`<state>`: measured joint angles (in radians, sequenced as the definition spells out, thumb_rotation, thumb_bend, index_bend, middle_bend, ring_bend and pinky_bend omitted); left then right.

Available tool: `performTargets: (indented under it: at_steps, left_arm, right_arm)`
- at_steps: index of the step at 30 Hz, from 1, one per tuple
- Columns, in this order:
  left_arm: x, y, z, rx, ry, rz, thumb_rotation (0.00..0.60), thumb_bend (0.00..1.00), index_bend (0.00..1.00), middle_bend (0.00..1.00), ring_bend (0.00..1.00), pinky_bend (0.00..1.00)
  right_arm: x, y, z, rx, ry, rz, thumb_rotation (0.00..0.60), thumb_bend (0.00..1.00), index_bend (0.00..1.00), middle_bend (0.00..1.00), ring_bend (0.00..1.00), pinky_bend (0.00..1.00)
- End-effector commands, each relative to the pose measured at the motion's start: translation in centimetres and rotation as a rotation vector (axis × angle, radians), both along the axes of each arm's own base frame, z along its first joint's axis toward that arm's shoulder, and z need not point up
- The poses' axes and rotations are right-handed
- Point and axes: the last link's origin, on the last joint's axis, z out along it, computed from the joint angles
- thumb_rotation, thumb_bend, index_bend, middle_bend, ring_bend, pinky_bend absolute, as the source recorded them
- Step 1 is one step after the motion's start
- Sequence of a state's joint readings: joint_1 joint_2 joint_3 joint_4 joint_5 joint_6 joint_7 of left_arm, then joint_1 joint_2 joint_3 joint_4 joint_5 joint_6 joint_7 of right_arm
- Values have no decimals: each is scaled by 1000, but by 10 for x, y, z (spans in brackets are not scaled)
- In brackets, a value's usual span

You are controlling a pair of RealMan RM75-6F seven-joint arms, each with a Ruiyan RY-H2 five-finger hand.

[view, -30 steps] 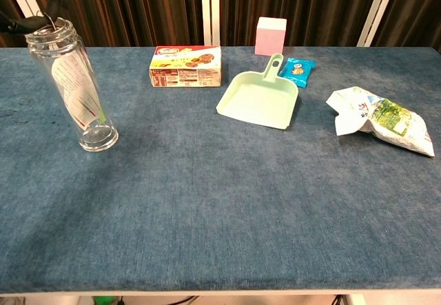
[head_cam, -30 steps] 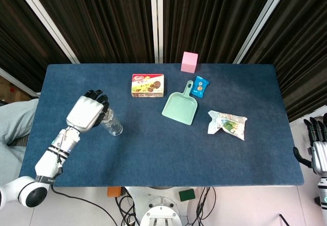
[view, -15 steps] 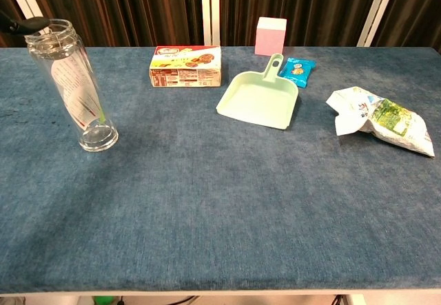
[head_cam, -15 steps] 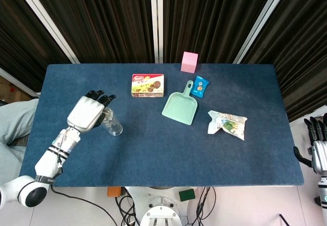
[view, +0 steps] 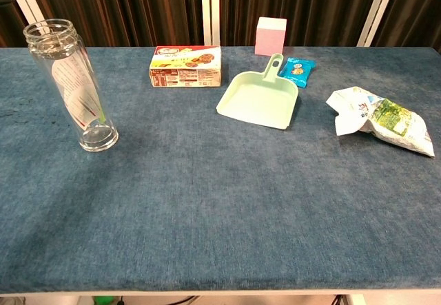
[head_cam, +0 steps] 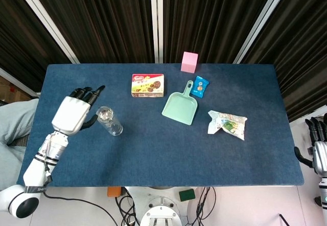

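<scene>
We see the left hand (head_cam: 71, 113) over the left part of the blue table (head_cam: 153, 149), its fingers spread apart and holding nothing. Just beside it, on its right, stands the clear bottle (view: 72, 85), upright and without a cap; the hand is near it but does not touch it, and the chest view shows the bottle standing alone. The right hand (head_cam: 319, 149) hangs beyond the right edge of the table, well apart from everything; we see only a part of it with fingers pointing up, and it is open. Further back lies a biscuit box (view: 186, 66), then a green dustpan (view: 260, 98), a small blue packet (view: 298, 70) and a pink box (view: 270, 36). A crumpled snack bag (view: 380, 120) lies on the right side.
</scene>
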<state>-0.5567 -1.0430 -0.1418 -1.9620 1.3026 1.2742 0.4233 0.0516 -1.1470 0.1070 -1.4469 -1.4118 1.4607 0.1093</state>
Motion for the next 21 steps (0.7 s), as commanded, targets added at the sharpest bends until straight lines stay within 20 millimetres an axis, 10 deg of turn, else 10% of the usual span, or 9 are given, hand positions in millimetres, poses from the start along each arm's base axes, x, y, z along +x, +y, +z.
performTargets:
  at_steps: [1,11,21]
  left_arm:
    - [-31,-30,13,76,-159,40,511,123,96,277,195,263]
    - [-141,-106,-6,94,-76,331,9,49,64,39,0,56]
    - [-174,-128,-15,110,-28,317,0,37,64,35,0,46]
  right_arm:
    - [-2,1,0,-4,-2,-4,600,311,0,0,0,0]
    - [-6,3,-4,-19,13,15,600,302,0,0,0,0]
    - [-7,4,-16,3,24,30,600,286,0,0,0,0]
